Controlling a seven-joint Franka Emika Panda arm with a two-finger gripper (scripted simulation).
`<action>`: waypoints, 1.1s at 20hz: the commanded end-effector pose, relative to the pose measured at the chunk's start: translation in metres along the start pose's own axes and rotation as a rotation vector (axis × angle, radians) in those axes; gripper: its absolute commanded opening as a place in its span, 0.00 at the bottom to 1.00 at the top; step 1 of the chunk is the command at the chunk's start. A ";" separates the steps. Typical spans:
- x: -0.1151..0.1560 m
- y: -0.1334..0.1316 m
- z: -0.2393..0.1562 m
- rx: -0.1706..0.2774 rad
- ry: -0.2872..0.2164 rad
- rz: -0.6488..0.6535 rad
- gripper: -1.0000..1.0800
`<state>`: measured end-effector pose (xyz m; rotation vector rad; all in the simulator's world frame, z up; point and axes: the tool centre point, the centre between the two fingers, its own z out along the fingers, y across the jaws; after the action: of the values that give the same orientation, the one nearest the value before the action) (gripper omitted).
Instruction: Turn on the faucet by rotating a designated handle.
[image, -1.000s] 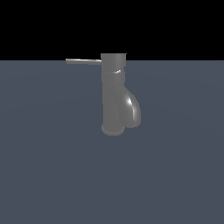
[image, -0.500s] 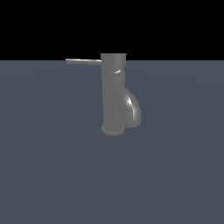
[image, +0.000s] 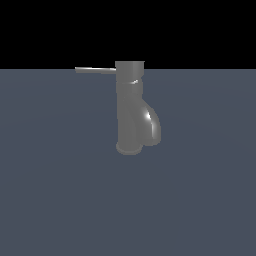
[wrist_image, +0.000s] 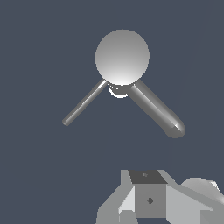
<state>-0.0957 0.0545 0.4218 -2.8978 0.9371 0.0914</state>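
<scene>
A flat slate-blue desk (image: 55, 190) fills the lower part of the exterior view, under a plain black band of background. On it stands the faucet (image: 131, 107), a dark grey glossy upright cylinder with a flared base, a little toward the exterior view's right of centre. Its curved spout (image: 151, 125) bulges toward the exterior view's right. The handle (image: 96, 70), a thin straight grey rod, sticks out sideways from the top collar toward the exterior view's left.

The exterior view shows no arm and no pincer at all. The wrist view looks straight down on the faucet (wrist_image: 122, 57), so its top reads as a pale round disc, with the handle (wrist_image: 84, 103) and the thicker spout (wrist_image: 157, 110) spreading away from it in a V. Pale blocky parts of the pincer (wrist_image: 151, 199) fill one edge of that view, well apart from the handle (the fingertips are cut off by the frame, so I cannot tell how wide it stands).

Compared with the exterior pictures of a second and half a second ago, the faucet and handle sit just as they did.

No brand, label or writing can be read anywhere.
</scene>
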 end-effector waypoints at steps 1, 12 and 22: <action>0.007 -0.011 0.010 0.000 -0.003 0.063 0.00; 0.035 -0.057 0.056 -0.014 0.006 0.335 0.00; 0.056 -0.095 0.103 -0.031 0.048 0.576 0.00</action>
<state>-0.0033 0.1062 0.3287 -2.5928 1.7081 0.0844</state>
